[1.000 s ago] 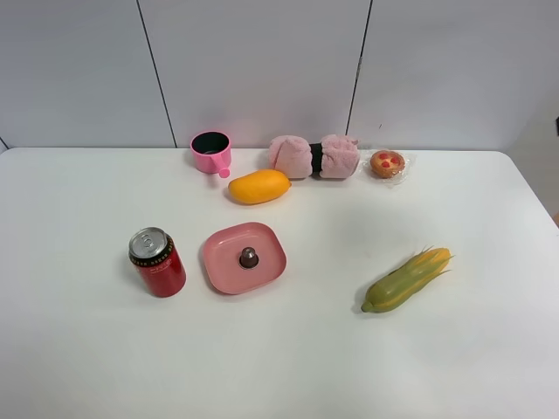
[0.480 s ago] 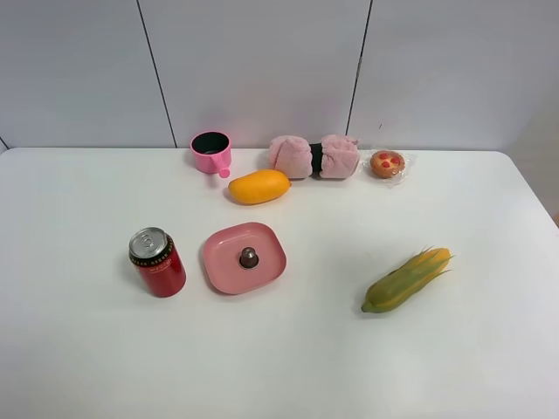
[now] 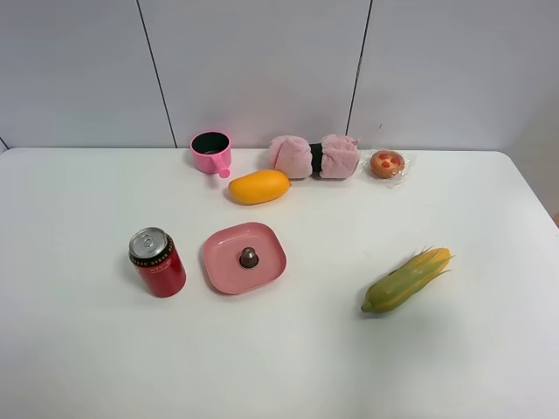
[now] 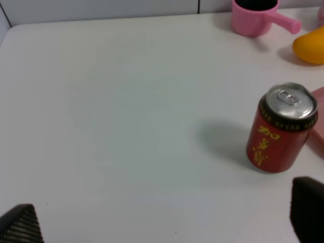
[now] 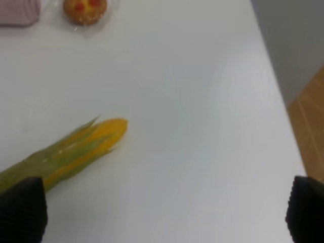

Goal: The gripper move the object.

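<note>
The object (image 3: 249, 257), a tiny dark grey-brown knob, stands upright in the middle of a pink square plate (image 3: 229, 271) on the white table. No arm shows in the exterior high view. In the left wrist view my left gripper (image 4: 164, 223) is open and empty, its black fingertips (image 4: 20, 225) wide apart at the frame's corners, with the red can (image 4: 281, 129) beside one of them. In the right wrist view my right gripper (image 5: 162, 212) is open and empty, one black fingertip (image 5: 21, 210) by the corn cob (image 5: 66, 154).
A red can (image 3: 158, 261) stands left of the plate. A pink cup (image 3: 211, 151), an orange mango (image 3: 258, 186), a pink plush roll (image 3: 314, 156) and a red-dotted muffin (image 3: 387, 163) line the back. A corn cob (image 3: 407, 278) lies at the right. The table's right edge (image 5: 276, 91) shows.
A dark bit at the right edge of the exterior high view one second ago is gone now. Nothing on the table has moved.
</note>
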